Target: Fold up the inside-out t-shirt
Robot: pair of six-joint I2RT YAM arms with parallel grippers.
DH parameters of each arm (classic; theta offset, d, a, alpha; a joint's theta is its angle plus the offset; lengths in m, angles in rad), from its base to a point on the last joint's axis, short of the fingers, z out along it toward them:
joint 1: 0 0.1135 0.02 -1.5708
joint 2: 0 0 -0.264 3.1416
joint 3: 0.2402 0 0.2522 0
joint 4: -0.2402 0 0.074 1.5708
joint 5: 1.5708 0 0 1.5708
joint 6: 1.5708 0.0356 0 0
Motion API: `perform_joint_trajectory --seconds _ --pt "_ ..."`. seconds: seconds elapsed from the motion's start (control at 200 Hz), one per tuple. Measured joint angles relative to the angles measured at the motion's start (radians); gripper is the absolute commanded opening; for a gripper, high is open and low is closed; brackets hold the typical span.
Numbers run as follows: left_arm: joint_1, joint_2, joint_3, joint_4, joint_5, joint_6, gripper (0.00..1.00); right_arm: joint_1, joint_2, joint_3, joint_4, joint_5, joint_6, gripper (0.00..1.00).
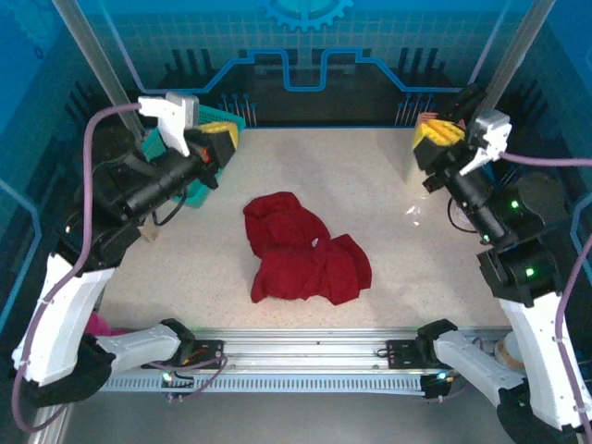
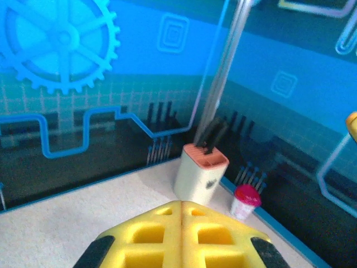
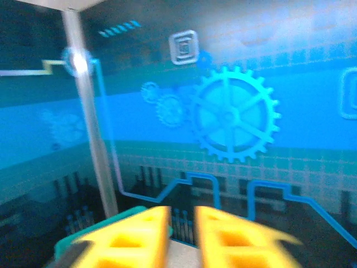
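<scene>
I see the shirt point(image 1: 301, 250) near the middle of the table point(image 1: 388, 185), between the two arms and touching neither. It is dark red soft cloth, crumpled into a lumpy heap with deep folds. Its long axis runs from far-left to near-right, and the wider part is the near one. A small white tag point(image 1: 316, 243) shows on top. The left gripper point(image 2: 181, 209) has yellow fingers with square hollows, pressed together on nothing. The right gripper point(image 3: 181, 218) keeps a narrow gap and holds nothing.

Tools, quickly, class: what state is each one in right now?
Left tool: closed, fingers pressed together, holding nothing.
Right tool: slightly open, a narrow gap between its fingers, holding nothing.
</scene>
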Motion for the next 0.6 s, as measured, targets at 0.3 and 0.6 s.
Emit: perform_joint_trajectory --seconds 0.3,0.6 --pt "-0.111 -0.005 -0.837 0.062 0.083 -0.237 0.68 0.066 0.261 -0.431 -0.234 -0.036 0.06 0.75" --pt "-0.226 -0.232 -1.196 -0.031 -0.037 -0.602 0.99 0.4 0.547 -0.306 -0.352 0.027 -0.033 0.87"
